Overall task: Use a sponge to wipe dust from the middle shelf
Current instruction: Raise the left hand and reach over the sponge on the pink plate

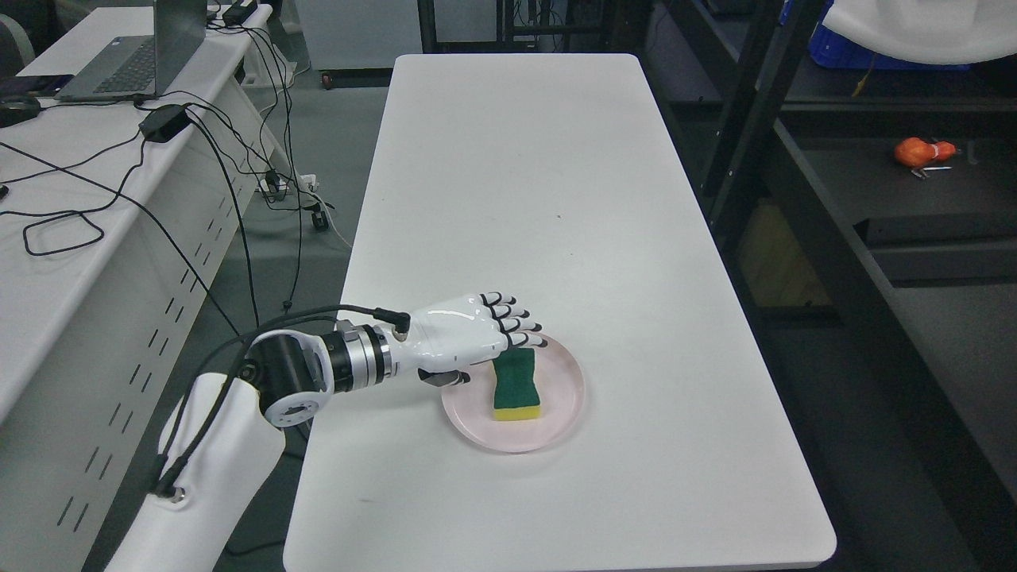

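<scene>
A green-topped yellow sponge (516, 387) lies on a pale pink plate (566, 397) near the front of the white table (540, 199). My left hand (500, 334) reaches in from the lower left and hovers at the sponge's far end. Its fingers (516, 322) are extended over the plate's rim and the thumb hangs below the palm. It holds nothing. The dark metal shelf rack (834, 262) stands to the right of the table, with a shelf surface at about table height. The right arm does not show.
An orange object (920, 152) rests on the rack's shelf at the right. A desk (79, 238) with a laptop (135, 56), a power brick and trailing cables stands at the left, across a narrow floor gap.
</scene>
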Controlling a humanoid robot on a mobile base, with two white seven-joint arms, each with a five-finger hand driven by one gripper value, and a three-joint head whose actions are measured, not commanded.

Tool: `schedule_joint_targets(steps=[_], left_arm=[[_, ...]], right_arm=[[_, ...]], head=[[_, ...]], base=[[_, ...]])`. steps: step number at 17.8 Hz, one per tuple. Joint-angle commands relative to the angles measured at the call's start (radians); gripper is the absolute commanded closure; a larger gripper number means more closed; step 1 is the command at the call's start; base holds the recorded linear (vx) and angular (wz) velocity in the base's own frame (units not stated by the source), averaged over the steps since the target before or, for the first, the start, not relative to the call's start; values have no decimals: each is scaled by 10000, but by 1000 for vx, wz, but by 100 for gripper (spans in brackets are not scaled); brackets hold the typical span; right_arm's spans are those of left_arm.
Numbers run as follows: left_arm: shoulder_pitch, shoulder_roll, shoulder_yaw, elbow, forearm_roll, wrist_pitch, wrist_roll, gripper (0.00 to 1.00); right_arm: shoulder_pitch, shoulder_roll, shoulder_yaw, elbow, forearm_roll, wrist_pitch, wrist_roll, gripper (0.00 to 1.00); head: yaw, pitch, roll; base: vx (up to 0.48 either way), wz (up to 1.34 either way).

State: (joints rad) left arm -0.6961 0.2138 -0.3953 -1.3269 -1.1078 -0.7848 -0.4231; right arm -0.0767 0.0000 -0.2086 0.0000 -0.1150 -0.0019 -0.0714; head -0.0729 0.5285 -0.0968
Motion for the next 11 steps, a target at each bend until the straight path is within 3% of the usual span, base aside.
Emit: schedule_joint_targets(steps=[1, 11], left_arm=[[181, -513, -834, 200, -228, -6, -3, 11], [656, 132, 225, -123, -396, -6, -3, 12]], right_arm=[[0, -175, 0, -175, 0, 724, -7, 0], [0, -175, 0, -175, 0, 724, -7, 0]], head=[[0, 0, 0], [0, 0, 0]], base=[[0, 0], [0, 0]])
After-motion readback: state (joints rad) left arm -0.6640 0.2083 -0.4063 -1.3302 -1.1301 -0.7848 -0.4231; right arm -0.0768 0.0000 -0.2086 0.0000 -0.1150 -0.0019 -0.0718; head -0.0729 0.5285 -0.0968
